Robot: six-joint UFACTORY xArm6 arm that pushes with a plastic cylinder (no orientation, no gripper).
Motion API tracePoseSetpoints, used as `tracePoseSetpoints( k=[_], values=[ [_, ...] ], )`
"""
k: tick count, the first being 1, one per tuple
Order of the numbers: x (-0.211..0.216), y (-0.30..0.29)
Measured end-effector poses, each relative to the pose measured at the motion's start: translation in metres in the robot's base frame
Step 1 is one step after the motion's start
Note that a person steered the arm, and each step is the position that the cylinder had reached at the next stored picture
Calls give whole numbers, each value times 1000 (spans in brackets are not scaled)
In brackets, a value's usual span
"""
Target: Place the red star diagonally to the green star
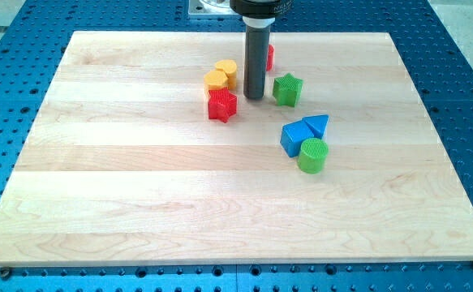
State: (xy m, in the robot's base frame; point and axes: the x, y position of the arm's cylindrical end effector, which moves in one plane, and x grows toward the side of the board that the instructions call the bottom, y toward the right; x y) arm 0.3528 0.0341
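Note:
The red star (221, 105) lies on the wooden board (139, 186), left of centre near the view's top. The green star (286, 89) lies to its right and slightly higher. My tip (254, 97) stands between the two stars, a little nearer the green one, touching neither as far as I can tell. The dark rod rises straight up from it to the view's top.
A yellow block group (221, 76) sits just above the red star. A red block (269, 56) shows partly behind the rod. A blue cube (295, 138), a blue triangle (317, 125) and a green cylinder (312, 155) cluster at the lower right of the stars.

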Motion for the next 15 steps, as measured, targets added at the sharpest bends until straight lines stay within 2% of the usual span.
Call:
tracePoseSetpoints(
  k=[1,4,6,8,10,11,13,15],
  values=[
    [11,9],
    [18,-26],
    [31,-9],
    [56,-24],
    [56,-17],
    [22,-14],
    [10,-14],
    [-20,-16]
  ],
)
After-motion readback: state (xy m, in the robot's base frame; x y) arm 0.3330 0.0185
